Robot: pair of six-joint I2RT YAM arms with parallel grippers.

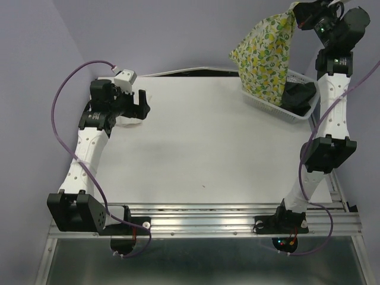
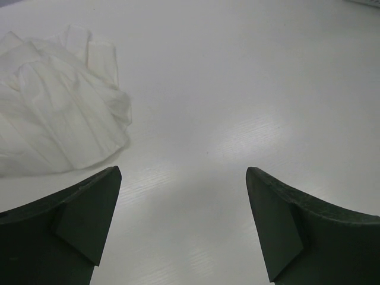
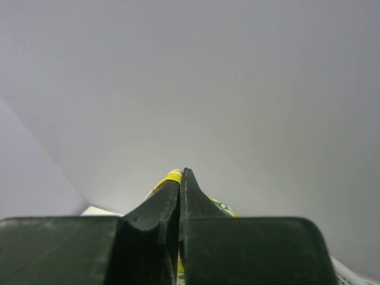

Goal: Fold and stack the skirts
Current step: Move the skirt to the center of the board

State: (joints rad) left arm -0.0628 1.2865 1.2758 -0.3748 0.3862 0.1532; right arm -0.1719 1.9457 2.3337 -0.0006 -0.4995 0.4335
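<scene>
Right claw [image 3: 181,173] pinches the lemon-print skirt [image 1: 267,56] high over the basket [image 1: 292,117]; left claw [image 2: 184,178] gapes wide, empty. Next, probably: spread that skirt flat on the tabletop [image 1: 208,142].

Soft even overhead light, faint shadows, mild table [image 2: 249,136] glare, wrist views slightly blurred

The basket [image 1: 290,115] sits at the far right corner of the table [image 1: 208,154], with one skirt [image 1: 300,96] lying inside it. The printed skirt [image 1: 267,53] hangs over the basket's left end, its top pinched in the right gripper [image 1: 300,15] above. Well to the basket's left, the third skirt [image 1: 133,122] lies on the table just beside the left gripper [image 1: 141,102].
</scene>
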